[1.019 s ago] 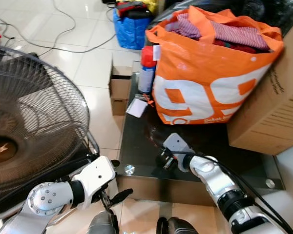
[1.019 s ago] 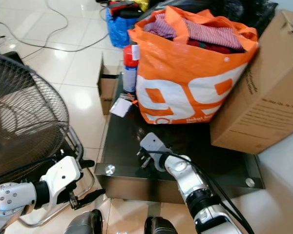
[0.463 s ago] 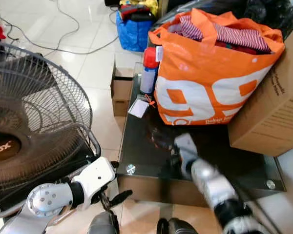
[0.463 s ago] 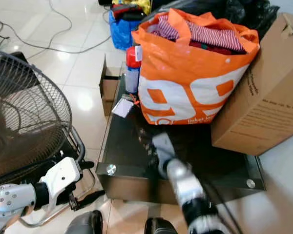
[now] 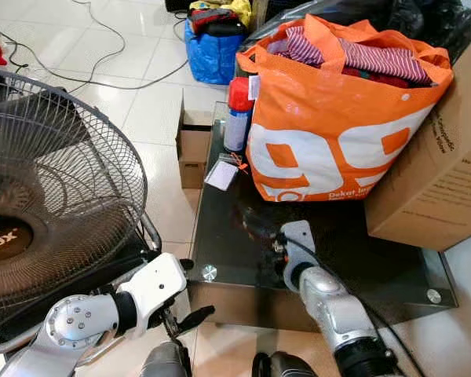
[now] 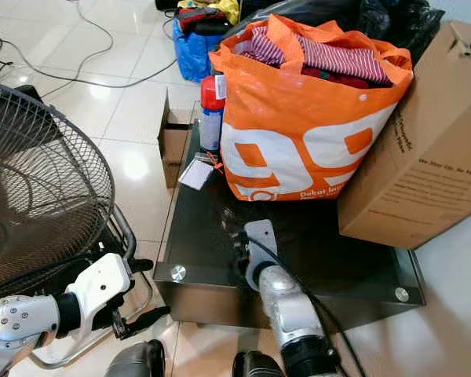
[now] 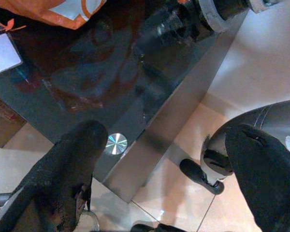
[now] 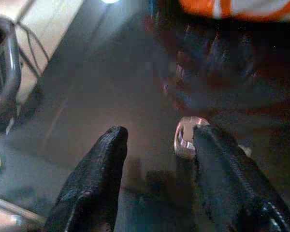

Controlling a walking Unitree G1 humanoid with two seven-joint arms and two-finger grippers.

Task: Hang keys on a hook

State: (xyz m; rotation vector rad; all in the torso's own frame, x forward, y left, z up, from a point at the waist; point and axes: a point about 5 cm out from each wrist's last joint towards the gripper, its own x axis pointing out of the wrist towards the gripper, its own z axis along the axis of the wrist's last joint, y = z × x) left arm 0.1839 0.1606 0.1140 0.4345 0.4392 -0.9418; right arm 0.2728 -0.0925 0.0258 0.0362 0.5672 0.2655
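Right wrist view shows the jaws of the right gripper (image 8: 157,169) standing apart, with nothing between them. A small silver piece (image 8: 186,137), which I judge to be part of the keys, lies on the dark glass table (image 8: 87,96) just beside one black finger (image 8: 232,174), perhaps touching it (the picture is blurred, so I cannot tell if there is real contact). The keys are therefore not yet grasped.

In the left eye view the right gripper (image 5: 279,243) is low over the table, near its front edge and in front of the orange bag (image 5: 337,133) full of clothes. A cardboard box (image 5: 439,165) stands to the right of the bag, and a white tag (image 5: 220,174) lies on the glass near a spray can (image 5: 236,114).

The left gripper (image 7: 159,179) is held beside the table's front-left corner with its two fingers wide apart and empty; it seems idle. A large fan (image 5: 55,188) stands on the robot's left.

As for the progress, the task is only at its beginning. The pickup is still to be done, then the carrying and the hanging. I see no hook in these pictures, so the robot must probably go somewhere else to find it.
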